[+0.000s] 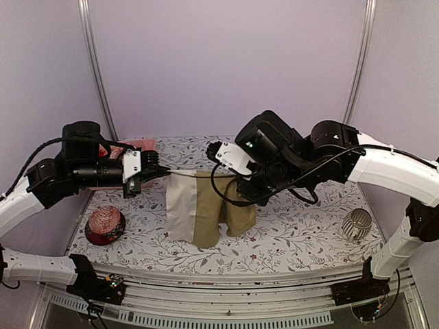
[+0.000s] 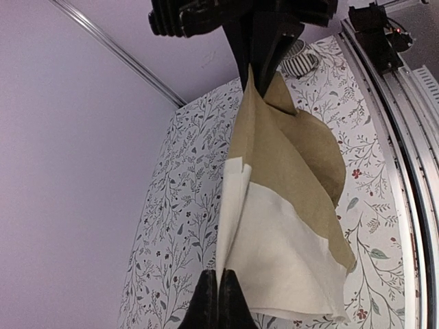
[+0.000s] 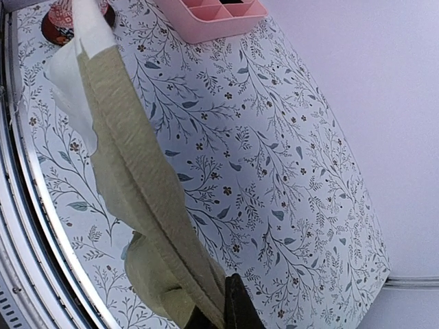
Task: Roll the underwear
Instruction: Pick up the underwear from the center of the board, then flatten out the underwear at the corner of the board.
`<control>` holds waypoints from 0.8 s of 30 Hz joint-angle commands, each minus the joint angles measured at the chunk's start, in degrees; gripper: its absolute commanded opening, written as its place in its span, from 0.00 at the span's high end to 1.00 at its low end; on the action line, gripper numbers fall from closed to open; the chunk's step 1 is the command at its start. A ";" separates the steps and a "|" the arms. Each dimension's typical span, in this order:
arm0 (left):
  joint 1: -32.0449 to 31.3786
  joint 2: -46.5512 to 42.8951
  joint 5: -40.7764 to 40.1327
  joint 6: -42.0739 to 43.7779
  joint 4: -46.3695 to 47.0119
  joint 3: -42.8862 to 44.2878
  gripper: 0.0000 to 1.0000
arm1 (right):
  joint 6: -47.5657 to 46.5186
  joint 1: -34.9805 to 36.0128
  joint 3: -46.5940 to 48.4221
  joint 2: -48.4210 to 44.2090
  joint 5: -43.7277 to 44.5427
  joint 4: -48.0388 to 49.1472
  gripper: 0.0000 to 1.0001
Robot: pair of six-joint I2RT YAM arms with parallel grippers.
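Top external view: at 8 o'clock, near the front, a red bowl [image 1: 104, 225] stands on the table [image 1: 302, 233]. Over the centre hangs the tan underwear [image 1: 206, 209]; I think it should be laid flat, with the top edge tight, before rolling. The left gripper [image 2: 219, 298], at 9 o'clock, is clamped on its pale corner, and the right gripper [image 3: 225, 303] on the tan corner. Far, at 11 o'clock, is a pink tray [image 1: 137, 145].
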 commanded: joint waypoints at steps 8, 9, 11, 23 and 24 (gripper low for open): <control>1.58 13.57 -23.30 2.87 19.41 -4.53 1.00 | -13.36 -11.92 -4.77 4.48 17.11 12.22 0.97; 2.40 16.01 -23.72 2.92 20.14 -2.63 1.00 | -16.20 -13.68 -4.59 4.94 17.26 15.16 0.97; 3.55 20.59 -25.42 3.68 21.73 2.22 1.00 | -22.10 -16.42 -2.91 6.50 18.16 20.69 0.97; 2.52 22.38 -20.26 11.73 16.58 7.62 1.00 | -35.88 -12.86 -12.68 0.15 20.32 25.97 0.98; 1.83 20.50 -19.73 12.50 16.57 3.61 1.00 | -34.53 -11.13 -15.59 -1.03 18.90 23.76 0.97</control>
